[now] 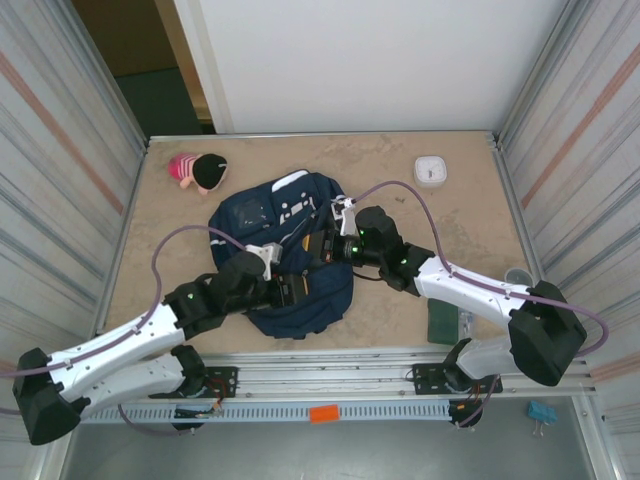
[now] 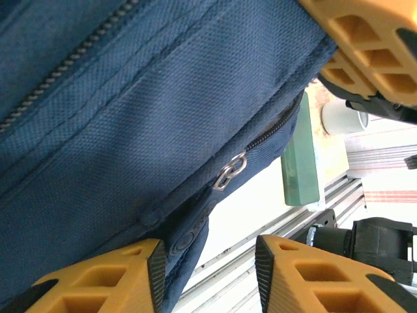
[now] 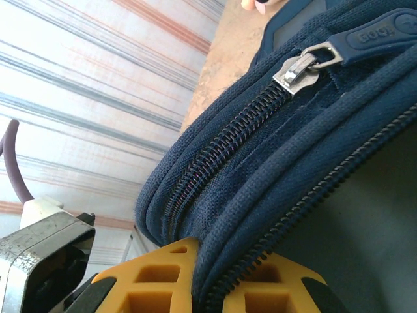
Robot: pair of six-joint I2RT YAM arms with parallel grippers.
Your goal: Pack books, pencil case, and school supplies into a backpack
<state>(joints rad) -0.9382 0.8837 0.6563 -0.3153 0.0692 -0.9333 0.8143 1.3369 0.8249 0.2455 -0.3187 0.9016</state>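
The navy backpack [image 1: 255, 215] lies mid-table, its long axis running 12 to 6 o'clock. The right gripper [image 3: 218, 267] pinches its zipper rim from 3 o'clock. The left gripper [image 2: 208, 251], jaws spread, faces the metal zip pull [image 2: 231, 171] from 9 o'clock, and looks the nearer.
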